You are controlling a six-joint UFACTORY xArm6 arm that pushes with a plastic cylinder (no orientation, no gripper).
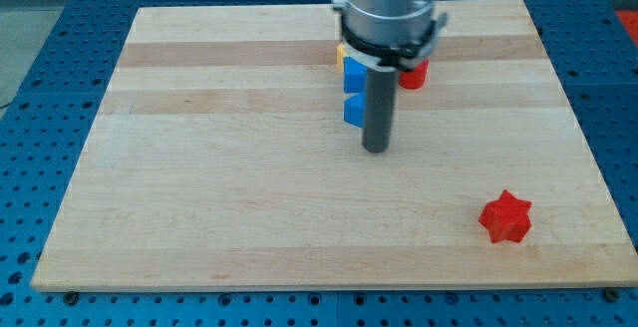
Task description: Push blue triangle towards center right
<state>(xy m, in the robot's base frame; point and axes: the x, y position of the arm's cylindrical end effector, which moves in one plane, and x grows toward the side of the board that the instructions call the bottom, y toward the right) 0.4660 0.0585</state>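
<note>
The small blue plastic triangle block [353, 110] sits upper centre of the pale wooden tabletop [199, 187], touching my tip [375, 149] on its left; no pincer exists. Probably light, rigid, slippery: push its left face rightward.

Two blue blocks [354, 111], two red [505, 217], one yellow [342, 54]

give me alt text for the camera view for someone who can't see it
My tip rests on a wooden board, just right of a blue block. Behind the arm sit another blue block, a yellow block and a red block; a red star lies at lower right.
</note>
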